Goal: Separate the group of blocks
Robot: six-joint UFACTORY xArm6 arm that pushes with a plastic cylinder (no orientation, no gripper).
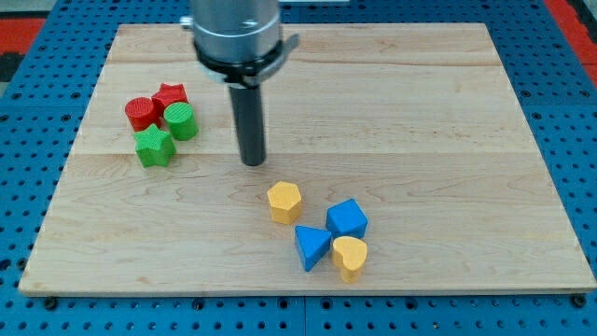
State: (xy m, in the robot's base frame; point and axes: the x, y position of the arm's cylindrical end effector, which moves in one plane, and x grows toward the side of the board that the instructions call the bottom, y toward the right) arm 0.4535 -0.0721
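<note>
Wooden tabletop [420,112] resting on a blue pegboard [28,112], seen from above and in front. The arm [235,33] enters from the view's top; it carries no jawed end effector, only a straight dark rod [250,121], so there is nothing to spread or pinch. My tip [253,163] rests on bare wood near the middle of the tabletop, touching no block. To the view's left of my tip lies a tight group of four: red cylinder [141,113], red star [171,96], green cylinder [181,121] and green star [154,147], each touching or just beside its neighbours. Below my tip and toward the view's right lies a looser group: yellow hexagon [284,201], standing slightly apart, then blue cube [347,219], blue triangle [312,246] and yellow heart [351,257], these three close together, the heart touching or just beside the triangle. My tip stands between the two groups, nearer the yellow hexagon than the green cylinder, and well apart from the blue cube
</note>
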